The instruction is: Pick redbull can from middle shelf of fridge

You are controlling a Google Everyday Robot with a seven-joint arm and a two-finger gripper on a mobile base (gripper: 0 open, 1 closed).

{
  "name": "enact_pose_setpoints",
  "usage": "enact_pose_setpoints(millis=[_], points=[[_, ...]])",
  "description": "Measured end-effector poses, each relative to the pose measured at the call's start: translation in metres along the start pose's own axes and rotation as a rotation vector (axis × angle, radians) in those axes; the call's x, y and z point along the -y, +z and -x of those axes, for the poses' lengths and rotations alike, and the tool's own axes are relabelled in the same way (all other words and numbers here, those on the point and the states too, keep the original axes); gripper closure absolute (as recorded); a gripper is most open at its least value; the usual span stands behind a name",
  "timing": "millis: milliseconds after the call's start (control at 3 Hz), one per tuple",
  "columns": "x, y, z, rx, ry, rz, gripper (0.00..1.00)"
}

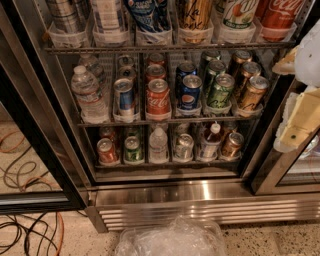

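**Q:** What is closest to us?

**A:** A crumpled sheet of clear plastic (172, 239) lies on the speckled floor (270, 242). To the left, orange and black cables (20, 227) loop across the floor. Behind the plastic is the slatted steel base (210, 212) of the fridge (165, 192). Its black-framed glass door (30, 130) stands open on the left.

**Q:** Where is the gripper?

**A:** The gripper (299, 117) is a cream and white shape at the far right edge, outside the fridge and about level with the middle shelf (170, 121). It is wide open. It holds nothing that I can see.

**Q:** And the redbull can?

**A:** The redbull can (124, 97) stands upright at the front of the middle shelf, in the second row from the left. It is well apart from the gripper, far to the gripper's left.

**Q:** What sits around it?

**A:** A water bottle (89, 92) stands just to its left and a red Coke can (158, 99) just to its right. Going on toward the gripper are a Pepsi can (190, 94), a green can (220, 91) and a bronze can (252, 92). More cans line up behind each of them. Tall cans (192, 15) fill the rack above. Short cans and small bottles (158, 145) fill the rack below.
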State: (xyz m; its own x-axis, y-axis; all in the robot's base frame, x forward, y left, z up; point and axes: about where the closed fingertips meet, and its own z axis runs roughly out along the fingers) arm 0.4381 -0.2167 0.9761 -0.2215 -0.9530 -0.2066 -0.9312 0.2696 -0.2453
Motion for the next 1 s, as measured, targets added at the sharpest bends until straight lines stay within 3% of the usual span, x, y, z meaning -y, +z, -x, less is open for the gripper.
enact_pose_setpoints(millis=[333, 667, 1000], points=[[0.000, 0.000, 0.000, 0.000, 0.000, 0.000, 0.00], [0.002, 0.022, 0.019, 0.069, 0.029, -0.006, 0.00], [0.002, 0.083, 0.055, 0.212, 0.127, 0.045, 0.00]])
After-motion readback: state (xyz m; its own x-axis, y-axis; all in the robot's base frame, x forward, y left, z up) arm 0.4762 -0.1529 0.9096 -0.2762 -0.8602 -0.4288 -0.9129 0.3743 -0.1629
